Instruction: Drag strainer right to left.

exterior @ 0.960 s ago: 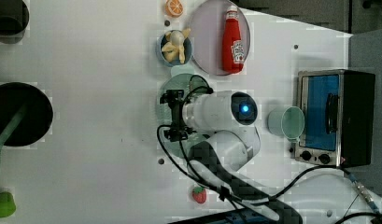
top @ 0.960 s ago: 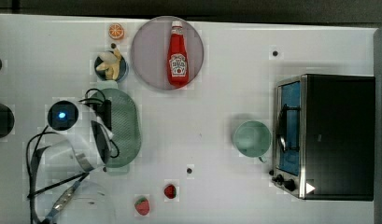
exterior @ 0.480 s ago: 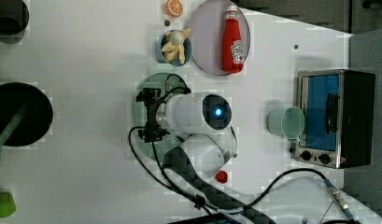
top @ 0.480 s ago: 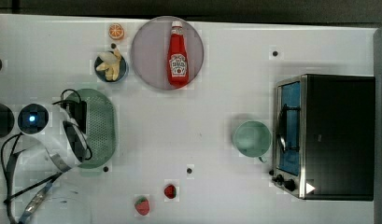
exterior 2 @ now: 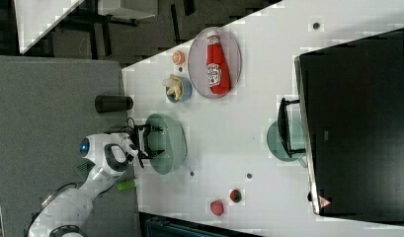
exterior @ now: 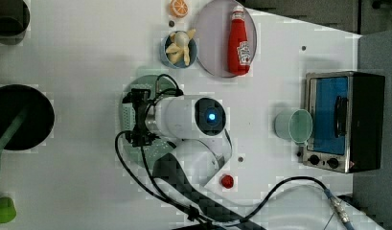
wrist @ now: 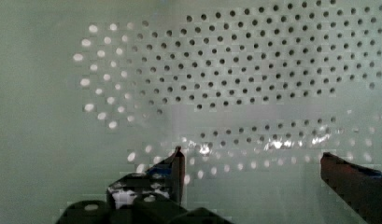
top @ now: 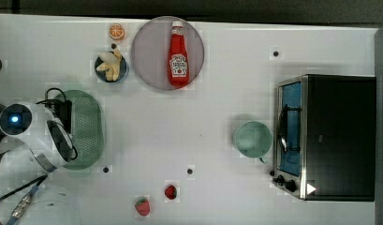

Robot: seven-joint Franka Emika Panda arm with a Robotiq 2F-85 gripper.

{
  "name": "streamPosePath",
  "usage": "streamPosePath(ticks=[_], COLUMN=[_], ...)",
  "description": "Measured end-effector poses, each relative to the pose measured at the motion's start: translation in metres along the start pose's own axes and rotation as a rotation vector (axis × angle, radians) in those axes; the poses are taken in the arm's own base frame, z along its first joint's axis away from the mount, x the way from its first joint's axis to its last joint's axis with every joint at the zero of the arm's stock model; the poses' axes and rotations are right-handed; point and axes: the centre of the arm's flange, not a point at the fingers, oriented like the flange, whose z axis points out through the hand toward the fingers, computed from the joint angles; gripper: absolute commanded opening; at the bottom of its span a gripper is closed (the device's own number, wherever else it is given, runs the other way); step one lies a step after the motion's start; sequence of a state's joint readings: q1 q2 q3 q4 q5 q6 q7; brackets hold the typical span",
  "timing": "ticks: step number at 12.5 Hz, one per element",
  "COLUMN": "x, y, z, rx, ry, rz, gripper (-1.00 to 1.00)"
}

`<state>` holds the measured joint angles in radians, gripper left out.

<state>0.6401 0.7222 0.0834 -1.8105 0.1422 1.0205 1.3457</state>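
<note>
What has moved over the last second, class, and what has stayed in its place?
The strainer has slid toward the top view's left, and the arm has travelled with it. The gripper sits inside the bowl with its jaws apart, pushing rather than gripping. The plate with the ketchup bottle, the green cup, the toaster oven and the strawberries have not moved.

You were looking at a robot test bench staged as a toy kitchen, not a real home. A plain white table [top: 217,112] with small dark dots on its surface carried a toaster oven [top: 327,137], a ketchup bottle [top: 178,56] on a grey-lilac plate [top: 147,51], play strawberries [top: 142,206] and an orange slice [top: 116,32]. The Panda arm [exterior: 184,117] trailed loose cables [exterior: 289,184] across the table, and grey floor [exterior 2: 56,98] with dark frames lay beside it in the right view.
</note>
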Motion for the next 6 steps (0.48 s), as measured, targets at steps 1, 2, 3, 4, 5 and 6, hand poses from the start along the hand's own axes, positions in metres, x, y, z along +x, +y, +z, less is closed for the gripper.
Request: streamPosePath(ticks=[1, 2, 3, 4, 5, 6], x=[-0.006, -0.009, -0.007, -0.003, 0.006, 0.018], y=[0.001, 0.005, 0.01, 0.015, 0.023, 0.03], z=[0.001, 0.0, 0.0, -0.003, -0.008, -0.022], rx=[-0.001, -0.02, -0.061, -0.103, -0.167, -0.216], ry=[0.0, -0.004, 0.01, 0.044, 0.099, 0.141], rz=[-0.011, -0.008, 0.0, -0.024, -0.072, -0.11], gripper=[1.0, 1.0, 1.0, 1.0, 1.0, 1.0])
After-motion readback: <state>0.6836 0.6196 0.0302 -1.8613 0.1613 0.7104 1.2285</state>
